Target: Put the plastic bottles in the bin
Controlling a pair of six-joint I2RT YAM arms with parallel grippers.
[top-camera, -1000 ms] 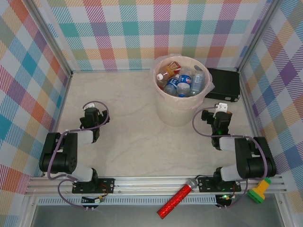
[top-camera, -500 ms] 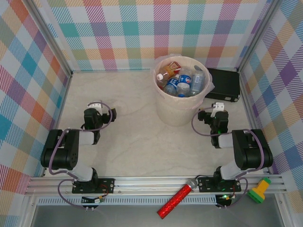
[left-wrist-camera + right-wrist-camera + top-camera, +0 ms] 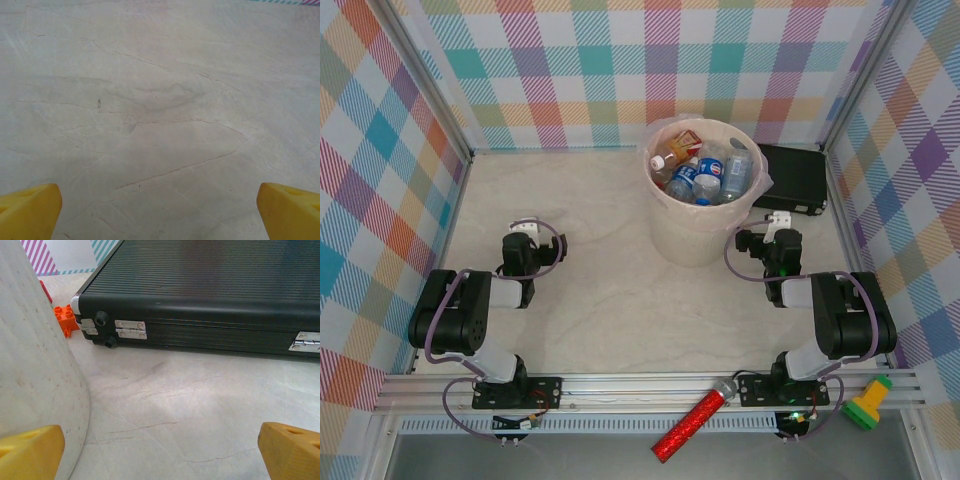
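Several plastic bottles, clear with blue and red labels, lie inside the bin, a large round beige bucket at the back middle of the table. The bin's wall stands close on the left in the right wrist view. My left gripper rests low at the left, well apart from the bin; its yellow fingers are wide apart over bare tabletop, so the left gripper is open and holds nothing. My right gripper sits just right of the bin. The right gripper is open and holds nothing.
A flat black case lies right of the bin, and its hinged side faces the right gripper. An orange toy brick sits between case and bin. A red glittery tube and a yellow-green flashlight-like item rest on the front rail. Checked walls enclose the table.
The left arm has moved a little toward the centre, and both wrists have shifted slightly toward the back of the table. Both grippers stay open and hold nothing.
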